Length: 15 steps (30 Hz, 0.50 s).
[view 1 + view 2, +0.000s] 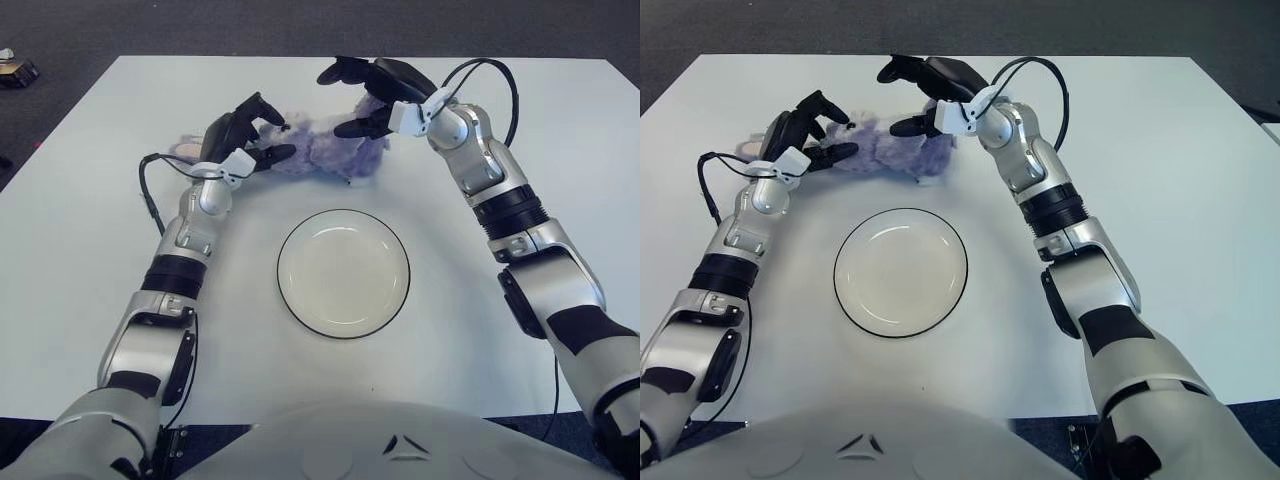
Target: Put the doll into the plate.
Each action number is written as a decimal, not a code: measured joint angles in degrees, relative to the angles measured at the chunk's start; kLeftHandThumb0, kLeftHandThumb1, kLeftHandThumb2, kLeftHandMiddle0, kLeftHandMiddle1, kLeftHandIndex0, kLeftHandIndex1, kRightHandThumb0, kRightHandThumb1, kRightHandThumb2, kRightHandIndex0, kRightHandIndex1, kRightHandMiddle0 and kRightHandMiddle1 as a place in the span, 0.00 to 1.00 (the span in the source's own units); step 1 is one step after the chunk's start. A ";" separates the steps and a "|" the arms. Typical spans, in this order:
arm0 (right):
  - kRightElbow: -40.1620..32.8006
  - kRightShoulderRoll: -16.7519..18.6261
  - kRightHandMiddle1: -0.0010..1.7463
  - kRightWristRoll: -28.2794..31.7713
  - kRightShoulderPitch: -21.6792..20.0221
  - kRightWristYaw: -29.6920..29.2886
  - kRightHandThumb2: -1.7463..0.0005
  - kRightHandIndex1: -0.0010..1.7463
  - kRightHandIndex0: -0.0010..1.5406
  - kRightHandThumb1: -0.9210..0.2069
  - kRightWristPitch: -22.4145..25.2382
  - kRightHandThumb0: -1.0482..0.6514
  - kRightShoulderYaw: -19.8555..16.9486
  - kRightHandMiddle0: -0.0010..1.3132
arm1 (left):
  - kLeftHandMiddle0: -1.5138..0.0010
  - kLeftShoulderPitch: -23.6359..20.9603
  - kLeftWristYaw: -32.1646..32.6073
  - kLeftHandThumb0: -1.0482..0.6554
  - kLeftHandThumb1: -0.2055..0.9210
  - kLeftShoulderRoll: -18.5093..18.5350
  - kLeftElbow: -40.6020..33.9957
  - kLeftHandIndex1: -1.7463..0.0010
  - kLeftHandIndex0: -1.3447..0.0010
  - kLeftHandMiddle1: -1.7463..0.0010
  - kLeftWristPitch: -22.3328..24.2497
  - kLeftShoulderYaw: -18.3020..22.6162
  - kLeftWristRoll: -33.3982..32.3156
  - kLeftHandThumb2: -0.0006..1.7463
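purple and fluffy, the doll (330, 153) lay on the white table (90, 230) beyond the empty plate (343, 272), between our hands. our left hand (243, 135) and right hand (368, 88) flanked it, the left's fingers nearly closed, the right's spread, gripping nothing. we read no writing.

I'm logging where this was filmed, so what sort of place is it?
Probably a lab or test room: a bare white table on dark carpet, holding only a plate and a purple doll.
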 measured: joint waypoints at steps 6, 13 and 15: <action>0.00 -1.44 0.16 0.07 -0.04 3.75 0.75 0.01 0.23 0.00 0.80 0.08 0.31 0.12 | 0.58 0.70 -0.10 0.39 1.00 -2.39 -5.88 0.25 0.54 0.09 6.32 -0.40 0.81 0.08; -0.37 -2.64 0.15 0.01 -0.05 7.49 0.75 0.00 0.22 0.00 3.42 0.06 0.64 0.11 | 0.57 1.57 -0.12 0.39 1.00 -4.94 -10.92 0.25 0.54 0.09 11.18 -1.35 1.34 0.07; -0.65 -2.85 0.14 -0.19 -0.05 8.41 0.75 0.00 0.21 0.00 4.43 0.06 0.88 0.11 | 0.57 1.94 -0.11 0.39 1.00 -5.20 -11.85 0.25 0.54 0.09 11.93 -1.39 1.37 0.07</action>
